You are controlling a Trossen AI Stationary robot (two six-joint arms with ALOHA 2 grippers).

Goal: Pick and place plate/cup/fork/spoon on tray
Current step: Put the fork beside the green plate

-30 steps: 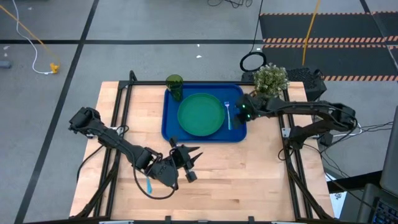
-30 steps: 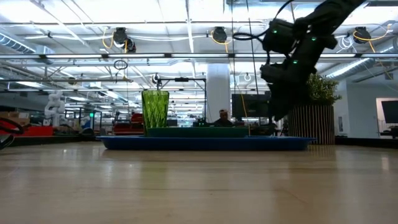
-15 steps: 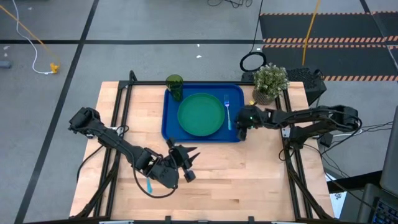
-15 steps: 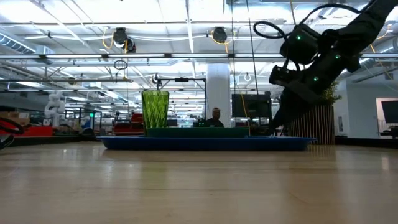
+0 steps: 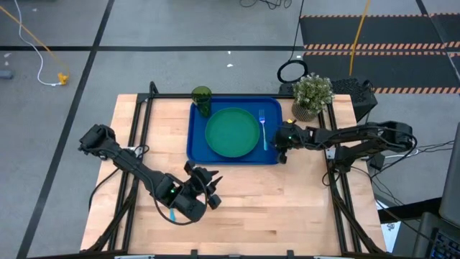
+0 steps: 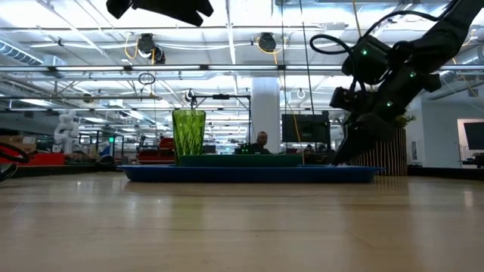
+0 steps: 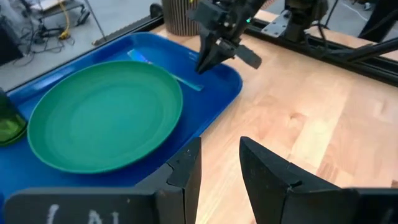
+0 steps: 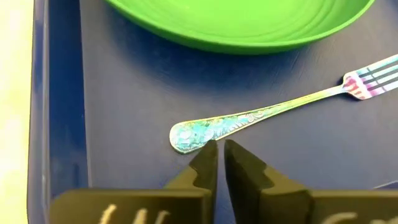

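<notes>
A pale wooden tabletop (image 5: 237, 191) is seen, edged by a black metal frame (image 5: 144, 129). A blue tray (image 5: 195, 144) is laid flat on it, ahead of the left arm's jaws and directly beneath the right arm's jaws, which are poised over its corner. A potted leafy plant (image 5: 312, 93) is stood at the tabletop's corner, just beside the tray and close behind the right arm's jaws. The boards under the left arm's jaws are left bare.

Place: a big robotics lab hall.
Signs: ceiling strip lights (image 6: 227, 15), hazard-striped floor mats (image 5: 374, 32), a white robot figure (image 6: 66, 125) stood behind.
</notes>
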